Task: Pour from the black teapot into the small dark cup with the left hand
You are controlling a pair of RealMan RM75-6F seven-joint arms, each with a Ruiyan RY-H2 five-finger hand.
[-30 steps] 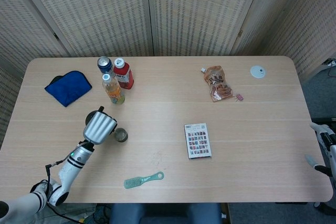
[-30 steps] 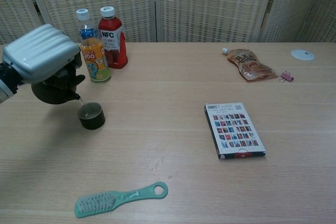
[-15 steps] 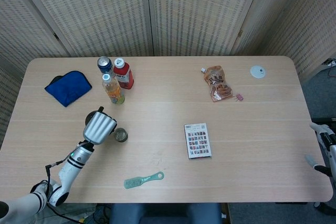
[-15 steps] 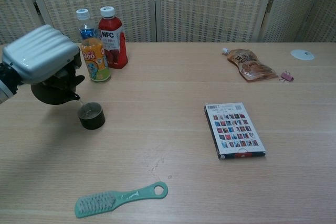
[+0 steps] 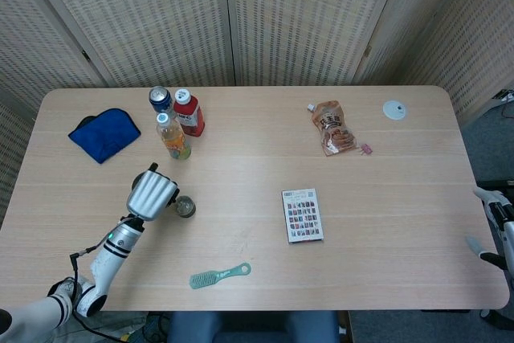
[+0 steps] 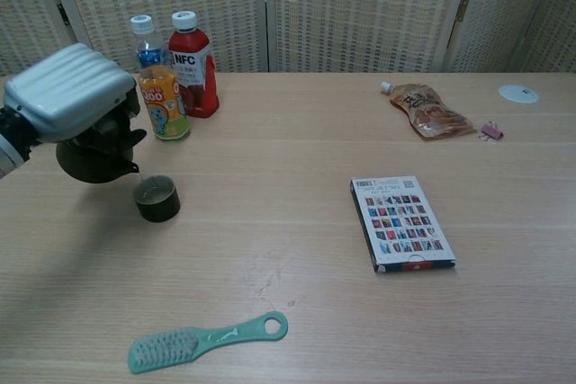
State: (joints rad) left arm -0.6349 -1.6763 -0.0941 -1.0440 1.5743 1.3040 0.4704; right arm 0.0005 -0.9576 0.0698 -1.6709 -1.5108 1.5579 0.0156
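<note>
Left robot hand (image 6: 67, 92) gripping black teapot (image 6: 93, 157), mostly hidden beneath it, spout over small dark cup (image 6: 157, 199)

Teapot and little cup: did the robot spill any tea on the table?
No spill shows. The left hand holds the black round teapot tilted, its spout just over the small dark cup, and the light wooden table around the cup looks dry. Only faint scuff marks show nearer the middle.

table (image 5: 241, 174) | cup (image 6: 157, 199) | brush (image 6: 205, 341) | card box (image 6: 401, 223) | bottles (image 6: 175, 74)
</note>
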